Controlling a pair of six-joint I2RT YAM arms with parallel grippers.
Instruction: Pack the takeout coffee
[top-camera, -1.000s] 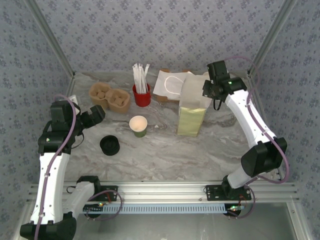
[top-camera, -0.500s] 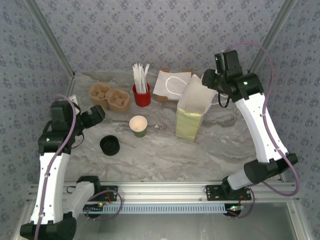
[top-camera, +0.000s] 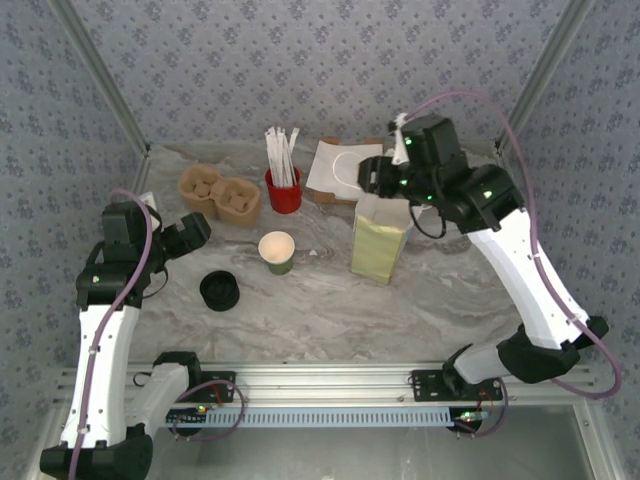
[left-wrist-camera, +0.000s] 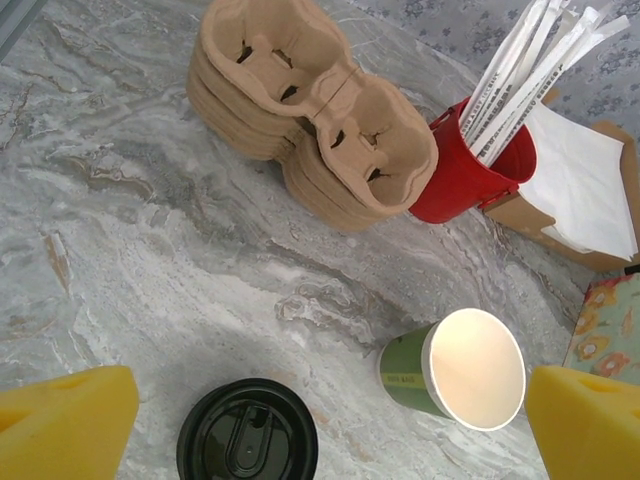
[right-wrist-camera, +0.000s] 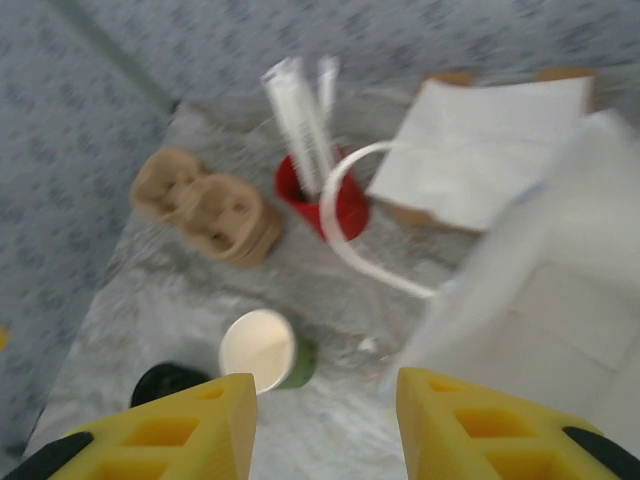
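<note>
My left claw (left-wrist-camera: 325, 425) stands as wide as it goes, its two yellow fingers (left-wrist-camera: 65, 420) at either edge of my wrist view and nothing between them. It hangs well above the left part of the marble bench (left-wrist-camera: 150, 250). In the top view, the left claw (top-camera: 192, 230) points right toward the middle.

The takeout coffee is in two parts. The green cup (left-wrist-camera: 450, 372) stands upright near the bench's middle, its mouth uncovered and pale inside. I cannot tell whether it is filled. The black lid (left-wrist-camera: 247, 435) lies flat on the bench to the cup's near left, apart from it.

Right of the cup, with a gap between them, the white-and-yellow paper bag (top-camera: 378, 245) stands upright. My right claw (top-camera: 372, 178) hovers over its far top edge. Its jaws are part-way open, and through the gap I see bare bench, with nothing gripped. The bag is a blur at the right of that wrist view, its white handle looping out.

At the far left lie stacked cardboard carriers (left-wrist-camera: 310, 110), with a red cup (left-wrist-camera: 460, 175) of wrapped sticks just to their right.
</note>
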